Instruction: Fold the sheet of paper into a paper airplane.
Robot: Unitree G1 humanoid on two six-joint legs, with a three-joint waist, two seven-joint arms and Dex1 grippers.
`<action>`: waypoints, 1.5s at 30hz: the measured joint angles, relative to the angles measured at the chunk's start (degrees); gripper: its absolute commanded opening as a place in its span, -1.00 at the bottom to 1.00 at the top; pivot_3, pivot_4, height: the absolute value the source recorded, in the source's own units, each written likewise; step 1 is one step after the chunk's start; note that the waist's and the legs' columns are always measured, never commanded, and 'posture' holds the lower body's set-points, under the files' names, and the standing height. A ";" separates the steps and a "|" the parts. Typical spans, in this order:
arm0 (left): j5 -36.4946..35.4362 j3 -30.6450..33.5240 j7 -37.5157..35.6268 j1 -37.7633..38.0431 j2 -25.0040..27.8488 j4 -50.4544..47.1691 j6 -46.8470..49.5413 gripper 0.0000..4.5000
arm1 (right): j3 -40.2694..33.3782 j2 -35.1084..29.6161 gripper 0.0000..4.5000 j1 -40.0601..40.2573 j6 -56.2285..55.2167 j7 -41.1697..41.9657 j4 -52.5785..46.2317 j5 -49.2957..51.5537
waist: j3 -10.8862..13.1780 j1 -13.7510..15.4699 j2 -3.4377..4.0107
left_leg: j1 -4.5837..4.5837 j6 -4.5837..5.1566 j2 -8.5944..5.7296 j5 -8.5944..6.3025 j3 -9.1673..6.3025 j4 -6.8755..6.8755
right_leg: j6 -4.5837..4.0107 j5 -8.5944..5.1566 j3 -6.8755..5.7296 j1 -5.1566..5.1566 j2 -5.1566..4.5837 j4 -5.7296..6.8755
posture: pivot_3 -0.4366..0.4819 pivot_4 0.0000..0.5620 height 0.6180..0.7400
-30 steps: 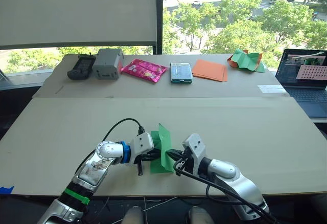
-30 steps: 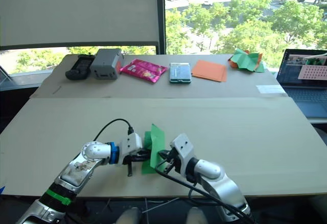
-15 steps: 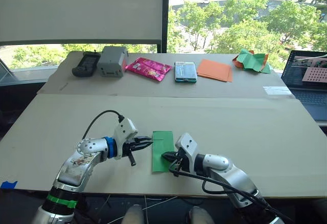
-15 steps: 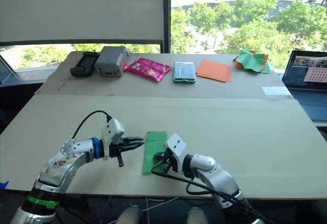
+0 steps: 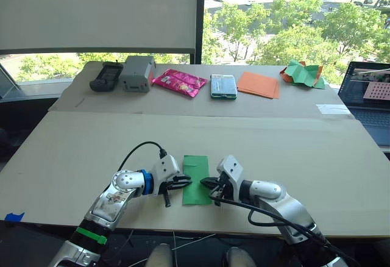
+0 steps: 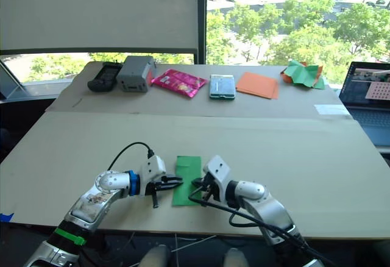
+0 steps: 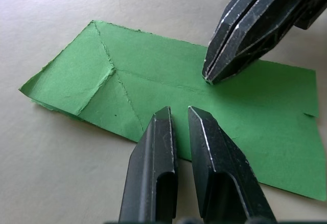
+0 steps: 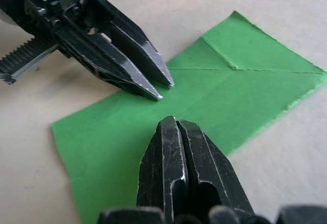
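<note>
The sheet of paper lies flat near the table's front edge, folded to a narrow green rectangle with crease lines. My left gripper is at its left edge, fingers a narrow gap apart with nothing between them, tips over the paper's border. My right gripper is shut, its tip down on the paper's right half. In the right wrist view the shut right gripper points at the paper, facing the left gripper.
On the far table stand a black device, a grey box, a pink packet, a teal case, orange sheets and a crumpled green-and-orange bundle. A laptop sits at the right.
One second ago the paper stood raised between both grippers; it now lies flat. The left gripper drew back, then returned to the paper's left edge. The camera has shifted.
</note>
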 measured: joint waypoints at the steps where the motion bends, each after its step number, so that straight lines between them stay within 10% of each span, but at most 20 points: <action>1: 0.05 -0.09 0.00 -0.01 0.00 -0.01 -0.07 -0.76 | -0.34 -0.14 -1.00 -0.73 -0.59 0.22 1.13 -0.18 | -0.01 0.02 0.02 | 0.00 0.00 0.00 0.00 -0.01 0.00 | 0.00 0.00 0.00 0.00 0.00 0.01 | -0.05 -0.47 0.44; 29: 0.54 -0.12 0.95 1.59 0.24 -1.81 0.43 -0.76 | -1.40 5.46 -1.00 -19.40 -16.75 3.97 35.39 -4.41 | -0.33 -0.35 0.25 | 0.39 0.01 0.00 0.01 -0.01 0.00 | 0.01 0.00 0.00 0.43 0.00 0.09 | -0.05 -0.47 0.44; 45: 0.45 0.28 0.74 1.46 0.41 -2.39 1.90 -0.76 | -0.25 0.18 -1.00 -2.57 -10.24 8.69 11.00 -4.15 | -0.47 -0.19 0.32 | 0.41 -0.01 0.01 -0.01 -0.02 -0.02 | 0.00 -0.03 0.00 0.45 0.00 0.05 | -0.05 -0.47 0.44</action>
